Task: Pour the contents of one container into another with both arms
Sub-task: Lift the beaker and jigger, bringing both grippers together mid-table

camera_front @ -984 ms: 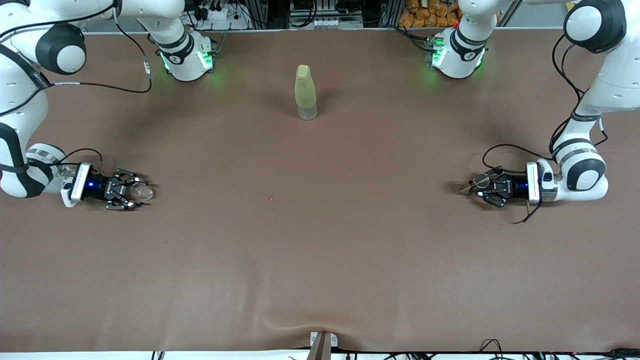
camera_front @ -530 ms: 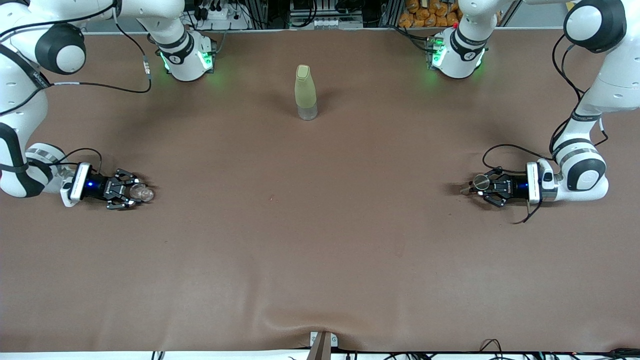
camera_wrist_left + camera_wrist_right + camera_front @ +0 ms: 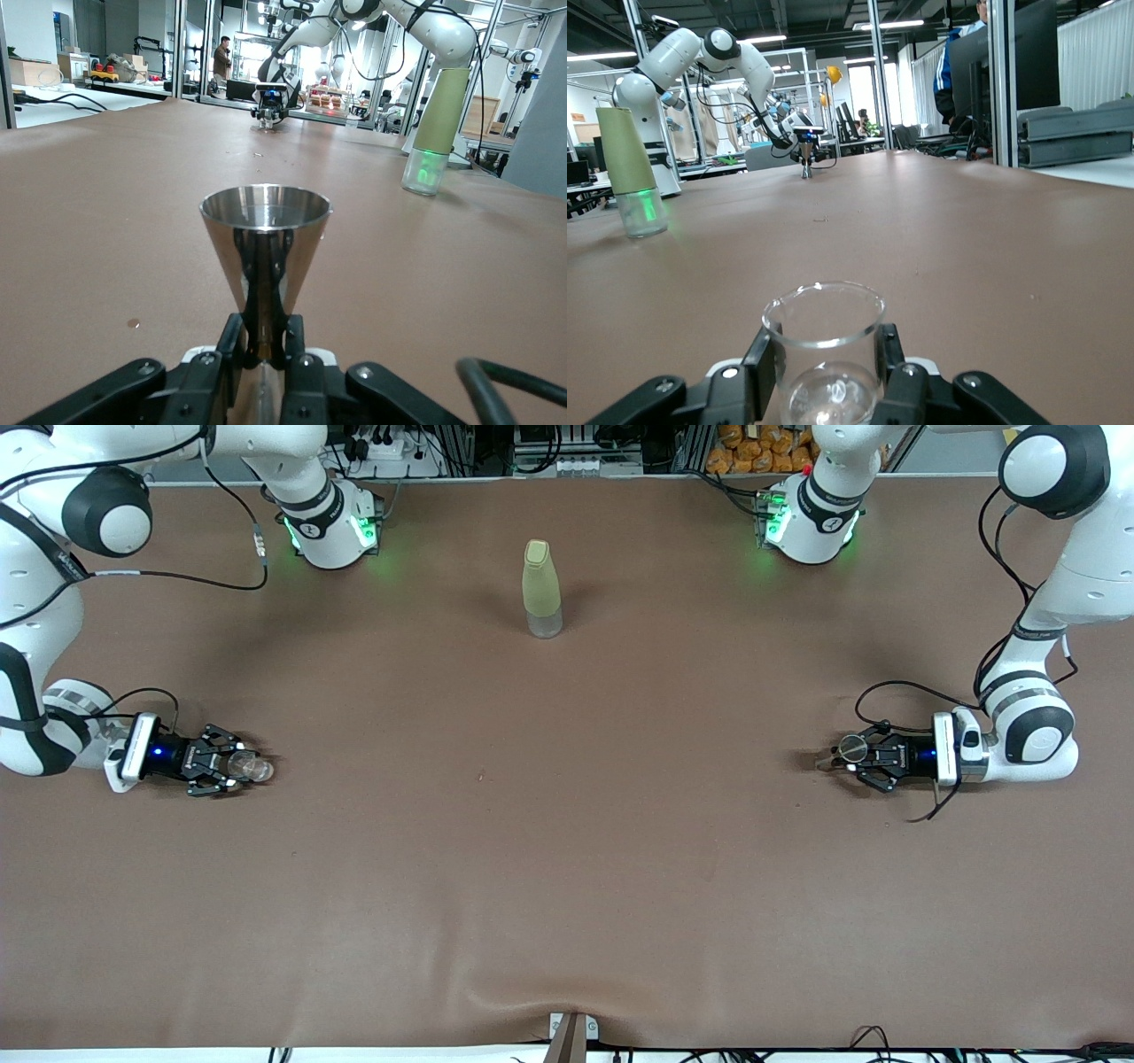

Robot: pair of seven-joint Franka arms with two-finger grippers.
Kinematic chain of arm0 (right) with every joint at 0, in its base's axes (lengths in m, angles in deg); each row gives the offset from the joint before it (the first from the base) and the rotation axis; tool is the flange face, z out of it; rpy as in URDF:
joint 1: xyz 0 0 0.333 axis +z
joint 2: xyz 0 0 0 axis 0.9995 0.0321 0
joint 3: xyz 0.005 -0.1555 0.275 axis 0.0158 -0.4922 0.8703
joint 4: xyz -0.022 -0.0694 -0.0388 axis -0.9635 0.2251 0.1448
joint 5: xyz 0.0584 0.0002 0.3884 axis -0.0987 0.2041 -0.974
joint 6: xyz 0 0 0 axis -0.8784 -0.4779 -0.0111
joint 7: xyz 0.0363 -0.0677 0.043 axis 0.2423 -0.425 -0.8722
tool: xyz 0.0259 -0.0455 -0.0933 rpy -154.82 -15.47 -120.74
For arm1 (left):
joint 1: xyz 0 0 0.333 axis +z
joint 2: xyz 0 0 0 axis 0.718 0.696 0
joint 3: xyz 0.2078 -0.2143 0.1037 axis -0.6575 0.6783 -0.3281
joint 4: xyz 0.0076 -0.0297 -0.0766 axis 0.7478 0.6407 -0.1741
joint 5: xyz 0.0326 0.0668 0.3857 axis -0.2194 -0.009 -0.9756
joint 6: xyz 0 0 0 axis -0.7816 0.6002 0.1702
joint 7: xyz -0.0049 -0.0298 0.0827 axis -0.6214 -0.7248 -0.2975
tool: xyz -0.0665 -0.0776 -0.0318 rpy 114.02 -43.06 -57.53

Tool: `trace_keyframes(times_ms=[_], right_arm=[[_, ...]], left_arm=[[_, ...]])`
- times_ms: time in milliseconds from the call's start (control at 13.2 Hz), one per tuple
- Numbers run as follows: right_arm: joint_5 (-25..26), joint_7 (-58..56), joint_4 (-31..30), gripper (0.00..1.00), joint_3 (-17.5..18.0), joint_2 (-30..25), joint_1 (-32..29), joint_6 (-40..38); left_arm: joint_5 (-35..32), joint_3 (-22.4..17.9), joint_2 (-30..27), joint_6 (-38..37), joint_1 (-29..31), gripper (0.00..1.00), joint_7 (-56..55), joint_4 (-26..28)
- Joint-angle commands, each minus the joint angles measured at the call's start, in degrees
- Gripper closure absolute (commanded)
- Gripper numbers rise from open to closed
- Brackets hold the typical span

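No brand, label or writing can be read on any of the things; the bottle (image 3: 541, 590) stands upright on the desk (image 3: 567, 850), midway between the two arm bases, and serves as the landmark. The cup (image 3: 249, 766) sits low at the desk, nearer the front camera than the bottle and well toward the right arm's end; the right claw (image 3: 221, 763) is clenched on its sides, the cup upright in the right wrist view (image 3: 824, 350). The measure (image 3: 852, 747) is nearer the camera than the bottle too, well toward the left arm's end; the left claw (image 3: 858, 760) grips its narrow waist, rim up (image 3: 265, 257). Against the earlier frames, the right claw has narrowed onto the cup; the bottle and measure lie as before.
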Motion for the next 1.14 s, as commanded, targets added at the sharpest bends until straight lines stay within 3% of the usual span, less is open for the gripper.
trace_keyframes(times_ms=[0,303,757,1060], right_arm=[[0.0,1.8,0.1,0.72,0.7,-1.5,0.4,-1.5],[-1.1,8.0,-0.2,0.74,0.8,-5.5,4.7,-1.0],[-10.5,13.7,-0.4,0.74,0.7,-8.0,13.5,2.5],[-14.0,17.7,-0.4,0.74,0.8,-10.2,18.7,6.2]], left_arm=[[1.6,3.0,-10.0,3.3,-3.9,1.0,-3.9,-0.5],[1.9,3.4,-11.0,3.3,-3.9,1.0,-4.3,-1.4],[2.0,3.5,-13.2,2.9,-3.7,1.0,-6.5,-1.8],[5.2,7.2,-13.2,3.4,-4.4,1.0,-6.9,-1.9]])
